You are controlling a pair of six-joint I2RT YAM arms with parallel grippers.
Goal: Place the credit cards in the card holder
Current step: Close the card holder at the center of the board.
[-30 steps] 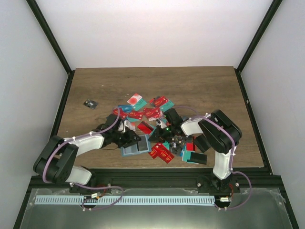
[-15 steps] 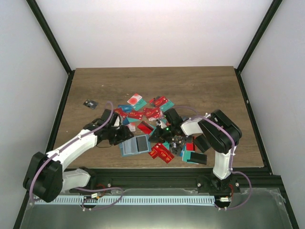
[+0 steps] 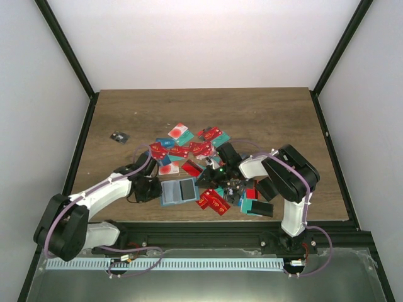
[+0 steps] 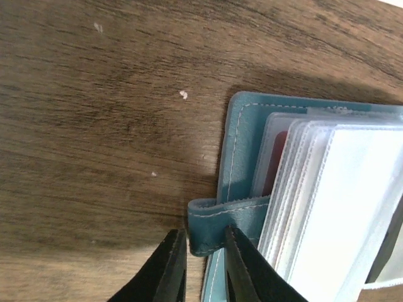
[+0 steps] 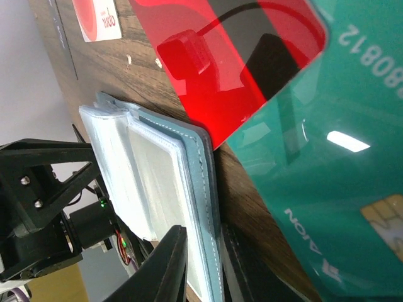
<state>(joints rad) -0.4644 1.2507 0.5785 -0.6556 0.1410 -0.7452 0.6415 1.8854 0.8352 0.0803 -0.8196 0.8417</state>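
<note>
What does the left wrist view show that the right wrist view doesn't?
Left wrist only: the strap tab of the card holder between the left tool's open jaws. Right wrist only: a red card lying over a teal card, and the holder's cover edge in the right tool. Both: the holder's clear sleeves and the wood table.

From the left wrist, the card holder runs off the right and bottom edges, and the reddish patch behind its first clear sleeve may be a card. From the right wrist, the teal card is cut by the right and bottom edges, the red card by the top, and the holder's near end slips between the jaws and out of frame. Overhead, the right arm covers part of the credit cards, and the dark speck far left on the counter is too small to name.
</note>
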